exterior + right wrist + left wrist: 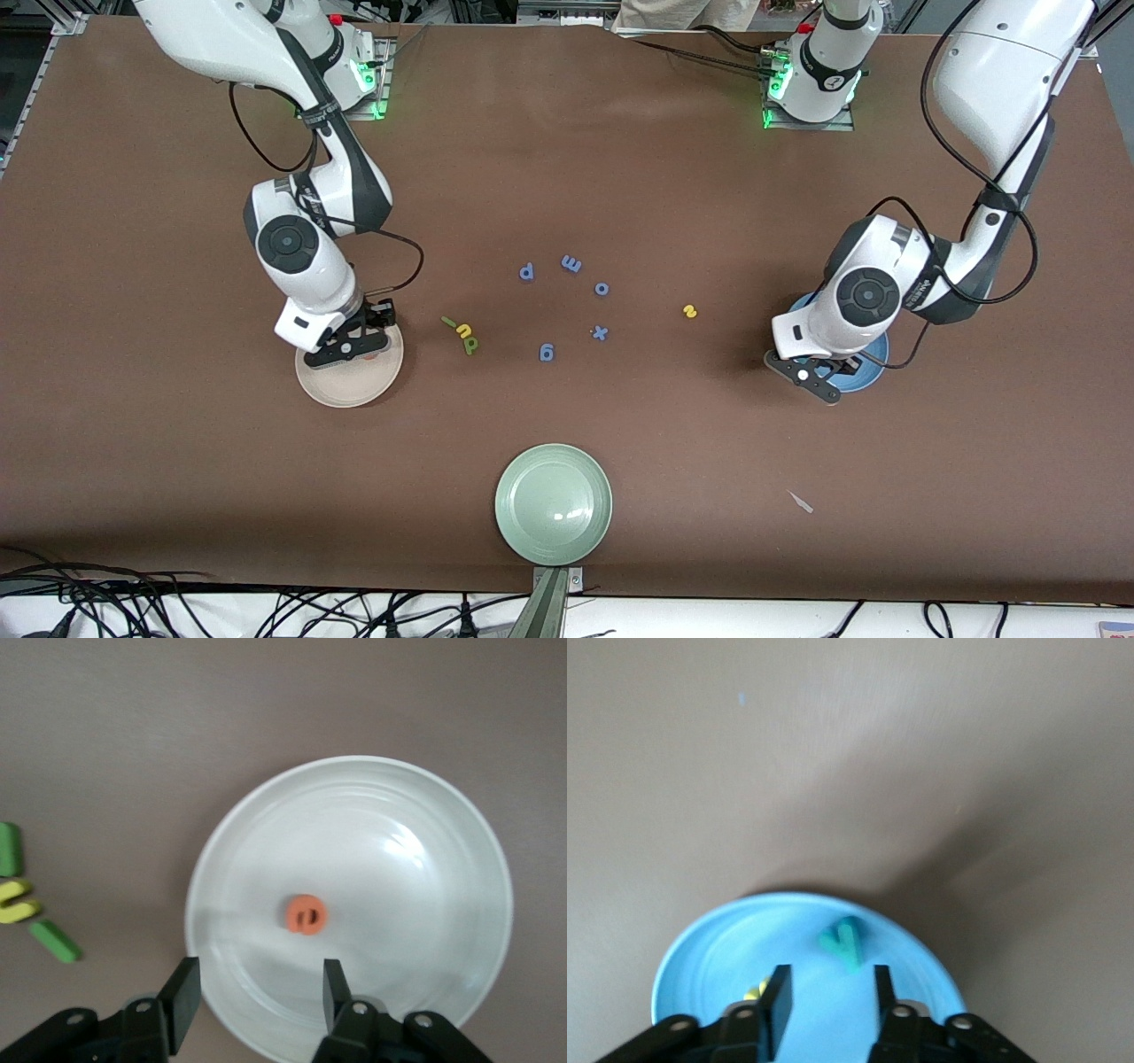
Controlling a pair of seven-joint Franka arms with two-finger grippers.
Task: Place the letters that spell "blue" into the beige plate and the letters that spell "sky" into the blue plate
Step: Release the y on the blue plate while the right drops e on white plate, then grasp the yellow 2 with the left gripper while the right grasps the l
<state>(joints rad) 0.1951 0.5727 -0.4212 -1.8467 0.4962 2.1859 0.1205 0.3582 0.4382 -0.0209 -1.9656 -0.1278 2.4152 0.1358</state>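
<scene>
Orange "e" is seen lying loose in the beige plate, with the right gripper above it, jaws apart, evidently for a drop. Over the blue plate the left gripper is held, jaws apart, above the teal "y". A yellow letter beside it is half hidden.

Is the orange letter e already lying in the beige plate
Yes, the orange e lies flat inside the beige plate, with the right hand open above it and holding nothing.
</scene>
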